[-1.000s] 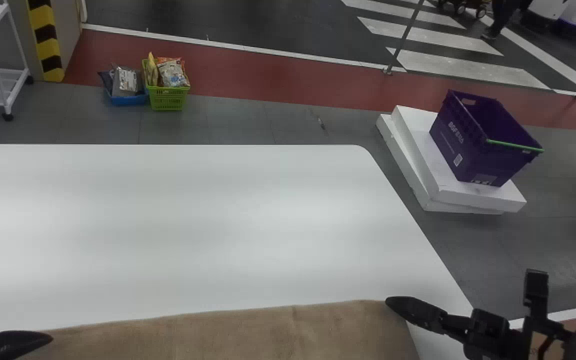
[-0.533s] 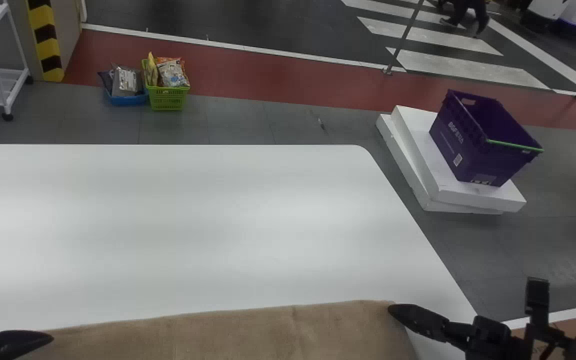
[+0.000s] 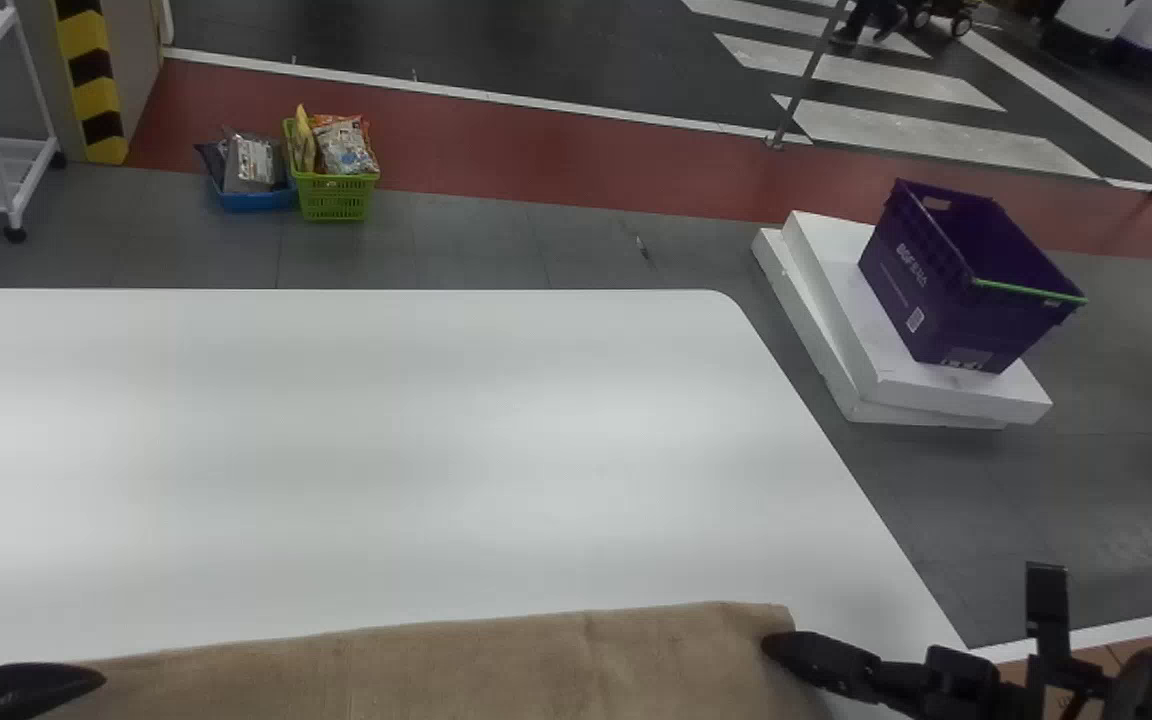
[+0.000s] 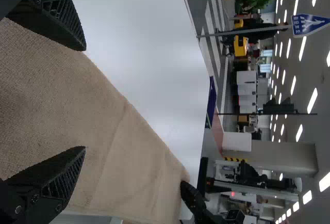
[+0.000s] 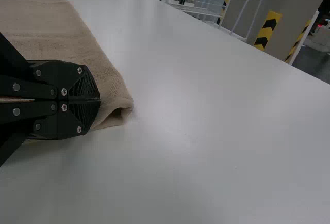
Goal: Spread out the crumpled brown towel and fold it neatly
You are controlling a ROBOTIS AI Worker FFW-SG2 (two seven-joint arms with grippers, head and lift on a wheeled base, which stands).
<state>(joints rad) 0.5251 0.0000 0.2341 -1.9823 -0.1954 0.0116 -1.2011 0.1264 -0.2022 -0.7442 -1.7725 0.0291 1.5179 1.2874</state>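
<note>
The brown towel lies flat along the near edge in the head view, its far right corner exposed. At the lower left, my left gripper is over the towel's left part. My right gripper is at the towel's right edge, just nearer than that corner. In the left wrist view, the left gripper is open, its fingers apart above the towel. The right wrist view has the right gripper shut, fingers together against the towel beside a small hollow fold at its corner.
The white table stretches beyond the towel. Past its right side, a purple crate sits on white slabs. Blue and green baskets stand on the floor behind the table, and a white cart is at far left.
My right gripper has moved down at the towel's right edge, uncovering the far corner. The left gripper and the towel have hardly moved.
</note>
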